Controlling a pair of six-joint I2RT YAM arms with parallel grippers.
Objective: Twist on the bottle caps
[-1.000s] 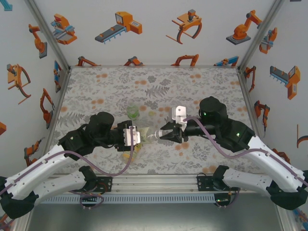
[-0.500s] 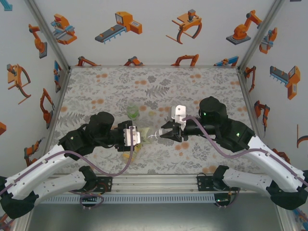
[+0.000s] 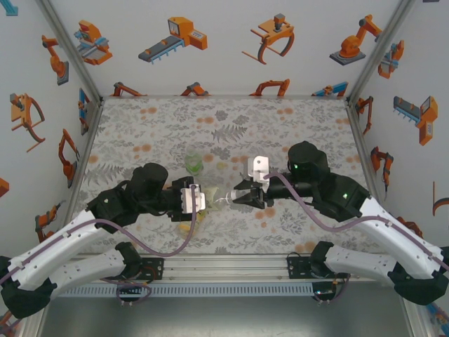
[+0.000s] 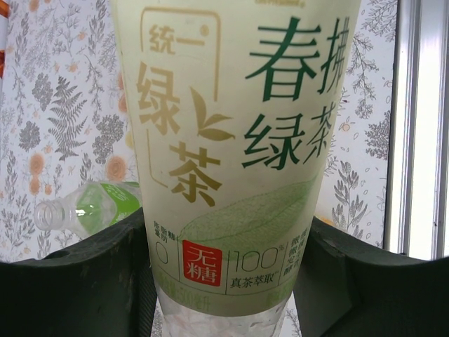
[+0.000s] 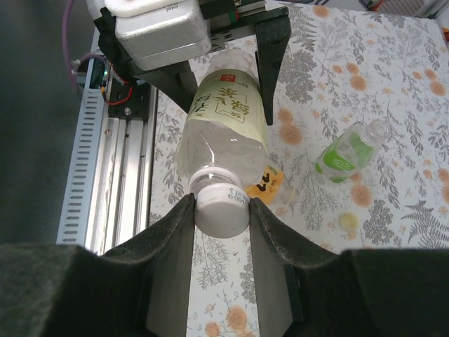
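Left gripper (image 4: 224, 235) clamps the clear, yellow-green-labelled plastic bottle (image 5: 226, 116); right gripper (image 5: 222, 210) pinches the smooth round white plastic cap (image 5: 223, 203) on its neck.

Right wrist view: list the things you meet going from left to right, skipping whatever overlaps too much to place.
Metal rail → white cap → yellow-labelled bottle → green-tinted bottle

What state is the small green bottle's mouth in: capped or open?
Open. The green bottle shows a bare, hollow neck in both wrist views; a loose cap lies near it.
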